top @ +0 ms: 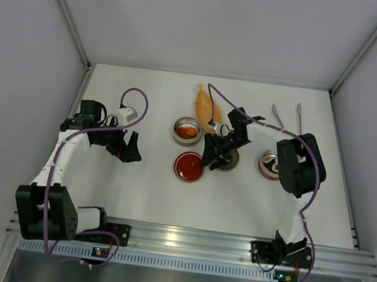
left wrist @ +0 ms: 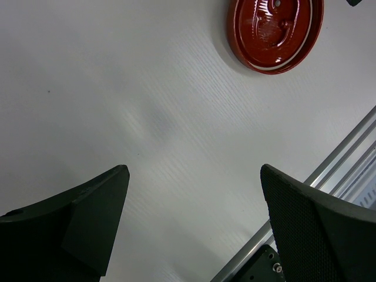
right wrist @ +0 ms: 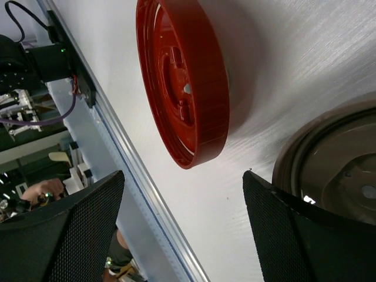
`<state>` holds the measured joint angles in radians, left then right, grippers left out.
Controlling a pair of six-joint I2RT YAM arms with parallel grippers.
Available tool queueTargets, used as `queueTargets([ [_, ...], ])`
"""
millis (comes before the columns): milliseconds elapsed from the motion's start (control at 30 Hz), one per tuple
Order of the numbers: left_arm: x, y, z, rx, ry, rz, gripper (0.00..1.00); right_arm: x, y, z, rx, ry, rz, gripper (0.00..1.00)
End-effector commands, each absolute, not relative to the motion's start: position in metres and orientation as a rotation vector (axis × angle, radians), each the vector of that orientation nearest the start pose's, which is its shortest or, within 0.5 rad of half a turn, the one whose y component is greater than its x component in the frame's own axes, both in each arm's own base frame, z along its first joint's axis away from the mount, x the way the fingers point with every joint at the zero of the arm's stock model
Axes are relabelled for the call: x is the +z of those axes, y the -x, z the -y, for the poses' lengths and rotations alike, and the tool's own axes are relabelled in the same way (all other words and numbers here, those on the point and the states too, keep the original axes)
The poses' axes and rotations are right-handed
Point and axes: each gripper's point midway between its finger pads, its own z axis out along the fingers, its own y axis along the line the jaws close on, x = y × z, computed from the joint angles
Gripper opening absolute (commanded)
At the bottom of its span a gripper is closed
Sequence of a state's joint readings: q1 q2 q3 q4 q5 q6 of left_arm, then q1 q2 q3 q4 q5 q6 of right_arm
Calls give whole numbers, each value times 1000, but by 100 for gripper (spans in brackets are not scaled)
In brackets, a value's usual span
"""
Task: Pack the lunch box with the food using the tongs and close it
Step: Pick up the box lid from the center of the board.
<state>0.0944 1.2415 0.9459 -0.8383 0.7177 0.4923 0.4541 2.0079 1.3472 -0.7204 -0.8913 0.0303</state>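
Tongs [top: 298, 119] flat on the far right of the white desk [top: 146, 94], well apart from both end effectors, touched by neither. Food [top: 188, 133]: orange-brown lumps inside a round steel bowl [top: 176, 127] near the middle of the desk, just beside an orange leaf-shaped dish [top: 202, 104]. Nearer the arms, a red round lid [top: 189, 166] flat on the desk, with a dark round tin piece [top: 229, 162] just beside it on the right. Right end effector [top: 212, 159] low over the spot between red lid and dark piece, fingers spread wide, nothing between them. In the right wrist view, the right fingertip close against the dark rim; touching or not, impossible to tell. Second steel bowl [top: 266, 165] half hidden behind the right forearm, contents unclear. Left end effector [top: 130, 151] over bare desk at the left, fingers wide apart and empty. In the left wrist view, red lid at the upper right, clear of both fingers.
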Motion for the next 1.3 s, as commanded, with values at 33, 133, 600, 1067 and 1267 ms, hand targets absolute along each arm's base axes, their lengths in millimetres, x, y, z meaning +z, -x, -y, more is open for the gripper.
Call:
queueTargets([
  [33,140,-262,80,-714,-707,-2292,98,57,-268,-298,1410,774,-2706,81],
  [133,141,-263,80,-712,-709,-2289,98,51,-261,-307,1469,811,-2707,79],
  [600,138,-261,77,-685,-707,-2298,98,40,-251,-318,1667,790,-2703,51],
  [1067,183,-242,92,-781,-706,-2227,98,150,-295,-275,1037,1039,-2430,0],
  [1267,239,-226,104,-823,-720,-2118,98,294,-332,-208,122,1303,-1890,0],
])
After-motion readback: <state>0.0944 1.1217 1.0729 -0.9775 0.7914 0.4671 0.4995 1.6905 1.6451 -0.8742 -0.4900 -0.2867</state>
